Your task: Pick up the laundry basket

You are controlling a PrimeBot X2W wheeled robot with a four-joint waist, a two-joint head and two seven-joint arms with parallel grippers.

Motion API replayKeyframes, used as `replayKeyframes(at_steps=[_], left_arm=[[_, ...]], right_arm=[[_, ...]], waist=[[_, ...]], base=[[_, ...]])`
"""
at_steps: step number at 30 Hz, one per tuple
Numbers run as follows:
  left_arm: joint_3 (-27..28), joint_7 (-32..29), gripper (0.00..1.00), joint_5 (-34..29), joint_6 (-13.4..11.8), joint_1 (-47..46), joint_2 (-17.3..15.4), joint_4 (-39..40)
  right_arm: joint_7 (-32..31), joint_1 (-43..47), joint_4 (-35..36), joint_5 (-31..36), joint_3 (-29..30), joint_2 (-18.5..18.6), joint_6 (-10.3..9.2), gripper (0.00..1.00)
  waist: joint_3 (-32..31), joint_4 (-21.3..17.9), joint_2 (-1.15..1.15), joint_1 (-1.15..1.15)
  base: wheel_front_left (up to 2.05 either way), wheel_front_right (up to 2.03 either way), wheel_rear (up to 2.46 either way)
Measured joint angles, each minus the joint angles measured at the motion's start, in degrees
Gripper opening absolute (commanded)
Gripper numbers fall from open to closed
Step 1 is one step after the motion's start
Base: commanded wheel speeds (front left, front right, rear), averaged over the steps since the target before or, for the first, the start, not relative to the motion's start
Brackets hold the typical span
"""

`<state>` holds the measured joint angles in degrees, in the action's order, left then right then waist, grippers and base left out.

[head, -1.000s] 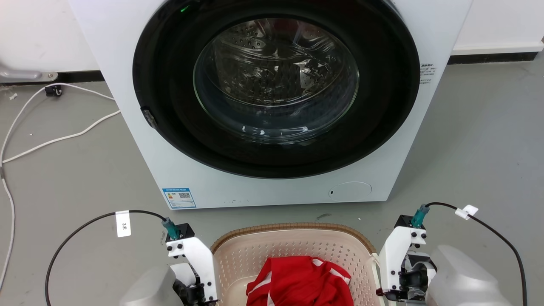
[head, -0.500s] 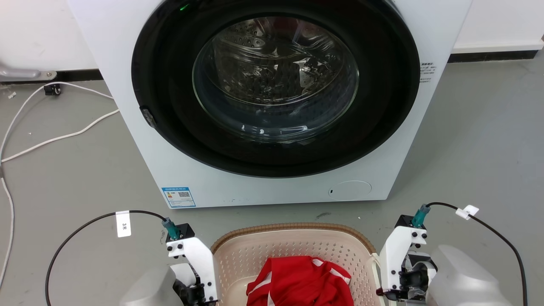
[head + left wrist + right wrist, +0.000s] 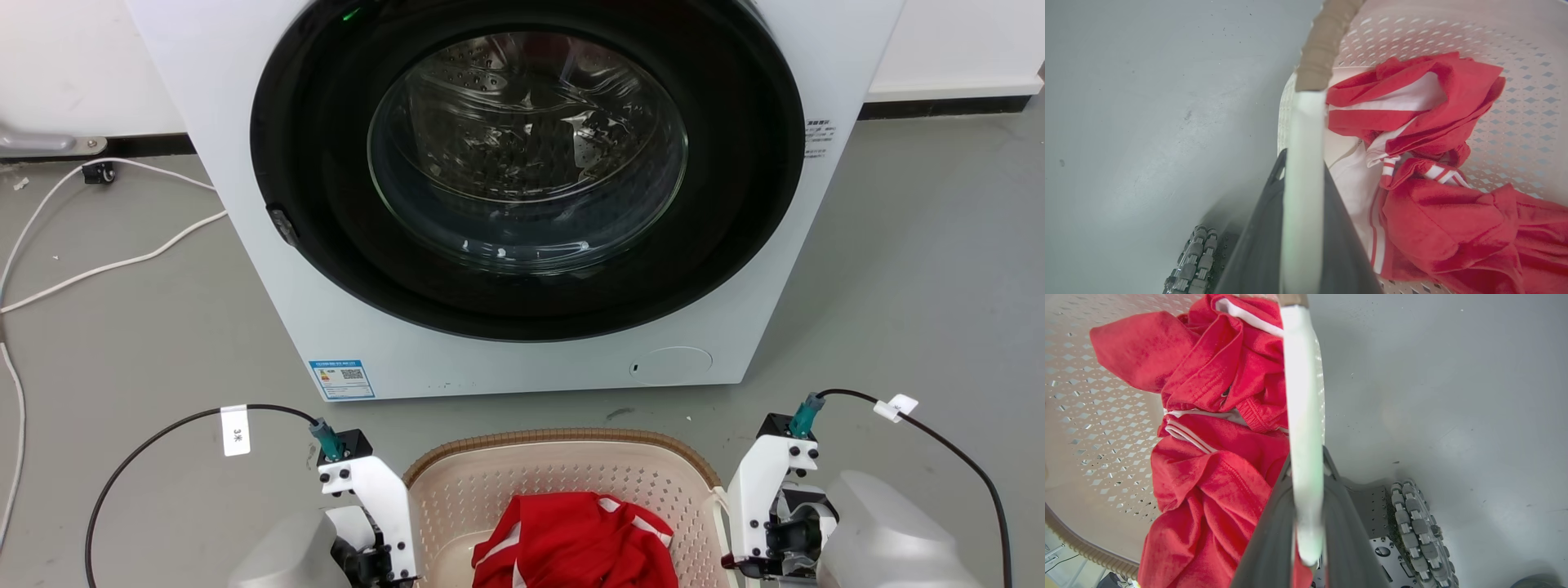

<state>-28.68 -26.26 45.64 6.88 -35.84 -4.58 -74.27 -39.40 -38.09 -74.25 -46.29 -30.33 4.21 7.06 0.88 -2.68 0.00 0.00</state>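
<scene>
View nudged, laundry basket clamped L+R, tag "3米"

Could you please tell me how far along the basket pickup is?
Done: the left claw and right claw are shut on the white handles of the laundry basket. In hand: holding it still; whether it has left the floor is unclear. Left: raising it clear, red clothes inside.

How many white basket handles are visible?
2. The left handle is between the fingers of the left gripper; the right handle between those of the right gripper.
</scene>
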Motion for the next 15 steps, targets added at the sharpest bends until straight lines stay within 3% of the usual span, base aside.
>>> replayKeyframes(at_steps=[15], left_arm=[[-0.4,0.7,0.00,0.4,-0.3,0.1,0.0,0.0]], right_arm=[[0.0,0.3,0.0,-0.6,-0.7,0.0,0.00,0.00]], waist=[[-0.3,-0.1,0.00,0.00]], base=[[0.00,0.00,0.00]])
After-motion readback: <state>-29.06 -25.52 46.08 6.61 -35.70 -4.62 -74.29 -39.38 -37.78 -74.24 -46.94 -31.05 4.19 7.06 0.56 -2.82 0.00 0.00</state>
